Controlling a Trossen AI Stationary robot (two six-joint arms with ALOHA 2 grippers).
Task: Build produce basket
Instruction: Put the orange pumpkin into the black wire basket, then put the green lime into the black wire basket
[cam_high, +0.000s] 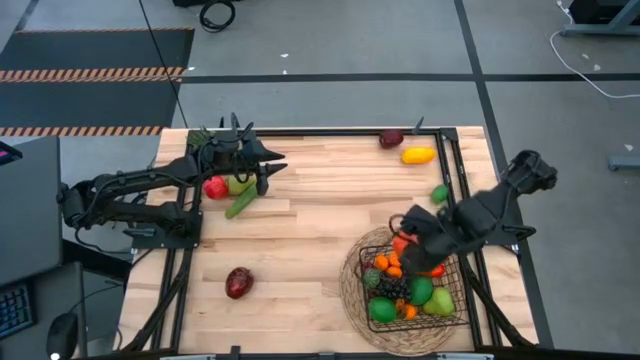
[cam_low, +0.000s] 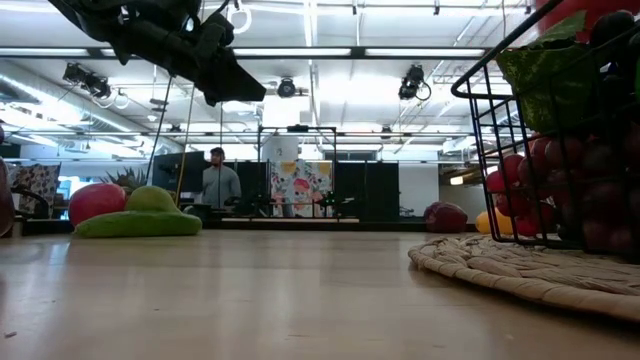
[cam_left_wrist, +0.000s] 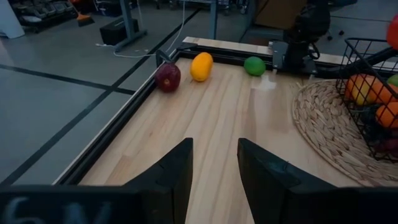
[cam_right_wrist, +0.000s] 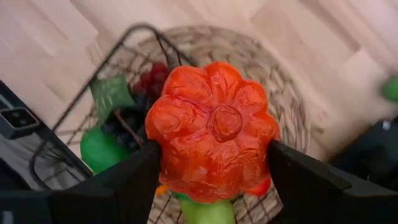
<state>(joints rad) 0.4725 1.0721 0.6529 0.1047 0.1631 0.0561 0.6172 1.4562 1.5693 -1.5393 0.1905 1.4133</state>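
the basket (cam_high: 450, 262) sits on a round woven mat (cam_high: 352, 290) near our right front corner and it's already pretty full: greens, oranges, dark grapes. our right gripper (cam_high: 413, 243) hangs over it, jaws pinching a ribbed red-orange tomato-ish thing (cam_right_wrist: 211, 127), not dropped yet. left to collect: a red apple, green pear and cucumber (cam_high: 240, 204) under the left gripper (cam_high: 270, 166), whose jaws are parted and empty, plus a dark red piece (cam_high: 238, 282), a yellow one (cam_high: 418, 154), a purple one (cam_high: 391, 138) and a small green one (cam_high: 439, 193). no readable labels anywhere.
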